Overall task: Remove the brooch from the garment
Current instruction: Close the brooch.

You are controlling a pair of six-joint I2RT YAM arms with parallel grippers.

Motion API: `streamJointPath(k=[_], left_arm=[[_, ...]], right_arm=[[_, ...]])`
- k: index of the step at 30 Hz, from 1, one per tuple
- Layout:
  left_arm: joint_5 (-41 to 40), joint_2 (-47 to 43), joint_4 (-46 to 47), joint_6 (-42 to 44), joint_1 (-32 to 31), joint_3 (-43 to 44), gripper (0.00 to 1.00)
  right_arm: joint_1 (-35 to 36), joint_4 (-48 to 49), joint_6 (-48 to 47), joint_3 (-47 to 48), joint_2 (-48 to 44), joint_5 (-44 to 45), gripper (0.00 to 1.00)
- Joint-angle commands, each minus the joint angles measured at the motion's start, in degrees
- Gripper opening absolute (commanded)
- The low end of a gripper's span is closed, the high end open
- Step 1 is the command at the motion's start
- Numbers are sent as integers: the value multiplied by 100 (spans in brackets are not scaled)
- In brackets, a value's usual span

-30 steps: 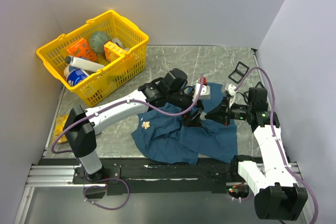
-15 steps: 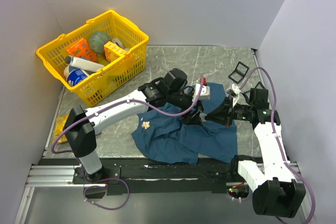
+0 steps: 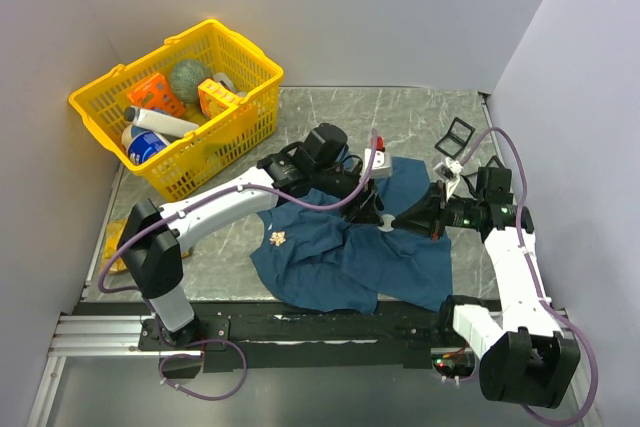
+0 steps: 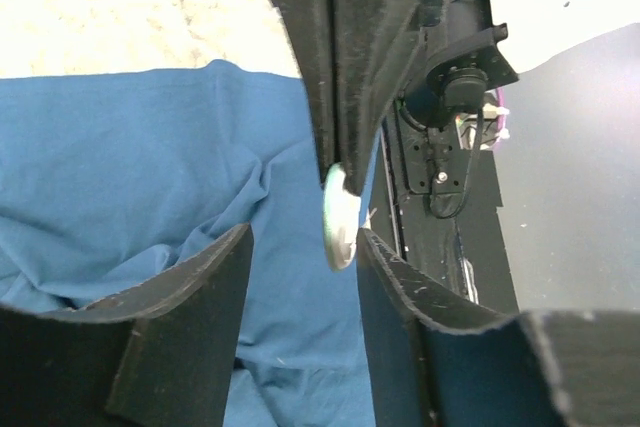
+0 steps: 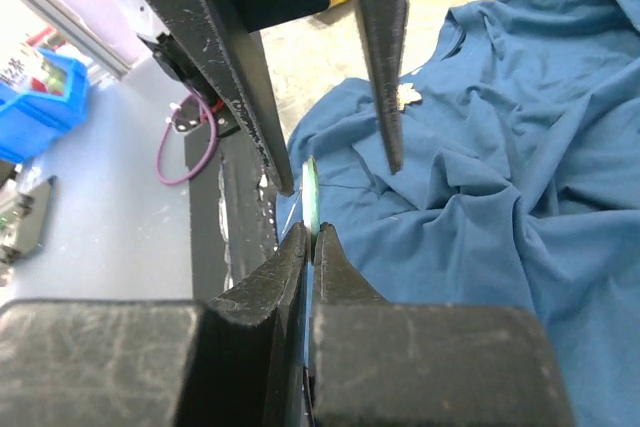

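The dark blue garment (image 3: 330,267) lies wrinkled on the table, with one fold pulled up toward the right. My right gripper (image 3: 398,221) (image 5: 311,232) is shut on a thin round pale green brooch (image 5: 311,192), seen edge-on. My left gripper (image 3: 378,213) (image 4: 303,237) is open. Its jaws stand either side of that brooch (image 4: 340,219), which sits close to the right-hand finger (image 4: 400,287). A small gold brooch (image 3: 278,239) (image 5: 408,97) rests on the garment's left part, away from both grippers.
A yellow basket (image 3: 243,115) holding several items stands at the back left. Two small black frames (image 3: 458,137) lie at the back right. A black rail (image 3: 300,322) runs along the near edge, under the garment's hem.
My left gripper's jaws have narrowed around the round brooch. The right gripper has turned a little, keeping its hold.
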Motion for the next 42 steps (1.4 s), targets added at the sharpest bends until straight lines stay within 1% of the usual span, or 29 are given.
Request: streamJointPath(k=[1, 8, 12, 14, 17, 21, 23, 26, 27, 33, 37, 42], left_arm=[[306, -275, 304, -153, 4, -27, 49], [402, -205, 436, -363, 5, -71, 50], [394, -161, 497, -478, 4, -53, 49], [359, -126, 532, -548, 4, -62, 48], [297, -90, 594, -601, 4, -71, 46], [157, -47, 638, -662, 5, -71, 40], [165, -20, 647, -680, 13, -62, 39], [165, 15, 682, -741, 4, -62, 33], [139, 24, 682, -750, 4, -62, 29], [148, -2, 708, -751, 4, -106, 24], [244, -29, 691, -707, 13, -123, 25], [481, -64, 664, -663, 4, -132, 29]], right_arm=[[-76, 240, 384, 236, 93, -370, 0], [-137, 609, 886, 157, 252, -441, 0], [-155, 942, 1429, 130, 392, -546, 0], [-155, 961, 1458, 130, 497, -555, 0], [-155, 944, 1431, 130, 533, -546, 0], [-155, 900, 1335, 130, 480, -485, 0], [-155, 856, 1291, 130, 472, -450, 0], [-164, 847, 1273, 122, 445, -432, 0], [-155, 856, 1264, 122, 428, -432, 0], [-164, 856, 1255, 113, 410, -406, 0], [-155, 856, 1247, 113, 392, -406, 0], [-164, 821, 1203, 122, 401, -388, 0]])
